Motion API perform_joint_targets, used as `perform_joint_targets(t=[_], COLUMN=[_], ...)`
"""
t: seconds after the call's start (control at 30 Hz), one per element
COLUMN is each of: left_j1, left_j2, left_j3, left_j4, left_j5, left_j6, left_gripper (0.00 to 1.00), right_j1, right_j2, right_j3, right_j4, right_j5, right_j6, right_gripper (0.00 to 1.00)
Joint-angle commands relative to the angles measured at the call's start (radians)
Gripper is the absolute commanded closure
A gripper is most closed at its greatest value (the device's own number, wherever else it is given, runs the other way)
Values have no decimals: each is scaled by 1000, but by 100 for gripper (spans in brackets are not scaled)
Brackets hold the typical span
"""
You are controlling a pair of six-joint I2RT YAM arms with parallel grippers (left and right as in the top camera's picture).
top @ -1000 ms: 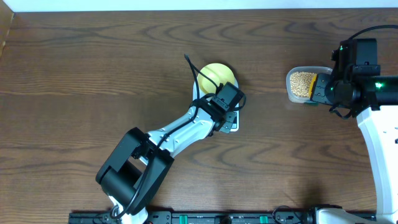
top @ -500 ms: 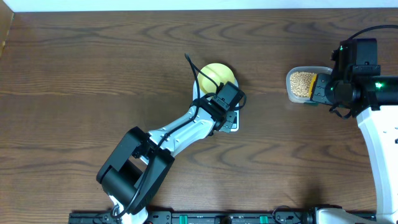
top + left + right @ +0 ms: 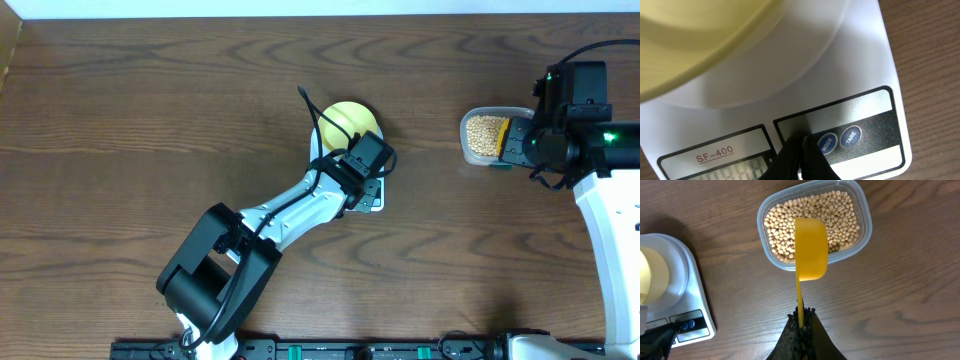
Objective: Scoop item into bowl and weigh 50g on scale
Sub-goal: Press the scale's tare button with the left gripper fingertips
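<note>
The pale-yellow bowl (image 3: pixel 350 119) (image 3: pixel 695 40) sits on the white scale (image 3: pixel 375 200) (image 3: pixel 860 65). My left gripper (image 3: pixel 372 185) (image 3: pixel 802 137) is shut, its tips pressed on the scale's front panel just left of the blue MODE button (image 3: pixel 826 144). Tan beans (image 3: pixel 486 135) (image 3: pixel 812 210) fill a clear tub (image 3: pixel 468 152) (image 3: pixel 862 230) at the right. Over that tub hangs a yellow scoop (image 3: pixel 811 250), bowl side down, with my right gripper (image 3: pixel 522 143) (image 3: pixel 801 312) shut on its thin handle.
The scale (image 3: pixel 692 295) shows at the left edge of the right wrist view, with my left fingers (image 3: pixel 660 335) on its panel. Beside MODE is the TARE button (image 3: pixel 850 136). The wooden table (image 3: pixel 150 120) runs bare to the left.
</note>
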Motion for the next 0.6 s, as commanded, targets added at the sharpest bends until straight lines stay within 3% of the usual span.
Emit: perform_joint_targets(t=[0.0, 0.57], left_j1=[1, 1], left_j2=[58, 58], left_j3=[-14, -43], left_j4=[-15, -29], left_j5=[-13, -13], left_j6=[-9, -9], left_gripper=[93, 93], right_j1=[-5, -10], right_j2=[-6, -6], right_j3=[20, 20], right_j4=[5, 13], right_j5=[13, 19], right_j6=[-13, -20], right_gripper=[99, 99])
